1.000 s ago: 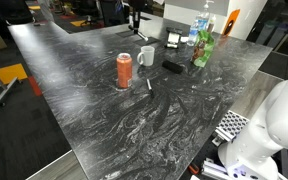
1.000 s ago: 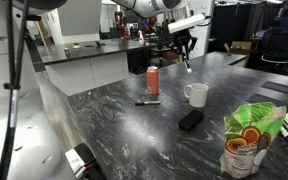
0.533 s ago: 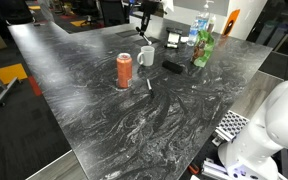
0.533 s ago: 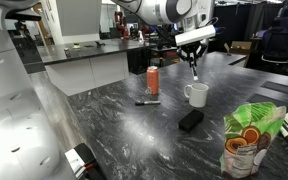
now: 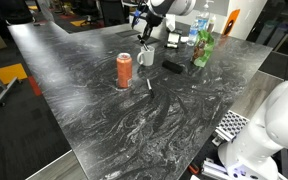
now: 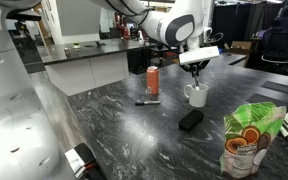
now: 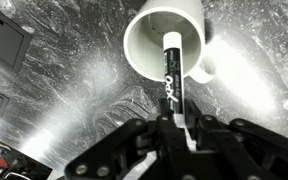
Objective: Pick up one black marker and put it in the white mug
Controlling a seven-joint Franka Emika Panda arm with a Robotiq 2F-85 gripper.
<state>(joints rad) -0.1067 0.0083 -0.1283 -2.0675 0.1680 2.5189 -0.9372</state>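
Note:
My gripper (image 7: 174,128) is shut on a slim black marker (image 7: 171,75) and holds it upright, its far end over the mouth of the white mug (image 7: 144,45). In both exterior views the gripper (image 5: 144,30) (image 6: 196,68) hangs just above the mug (image 5: 146,56) (image 6: 196,97). A second black marker (image 5: 148,84) (image 6: 147,102) lies flat on the table in front of the orange can (image 5: 124,70) (image 6: 153,81).
A chunky black block (image 5: 172,67) (image 6: 190,120) lies near the mug. A green snack bag (image 5: 202,48) (image 6: 246,140) and a water bottle (image 5: 201,25) stand nearby. The dark marbled table (image 5: 134,125) ends at an edge toward the robot base.
The gripper has carried the held marker sideways to directly over the mug and come lower. The marker on the table has not moved.

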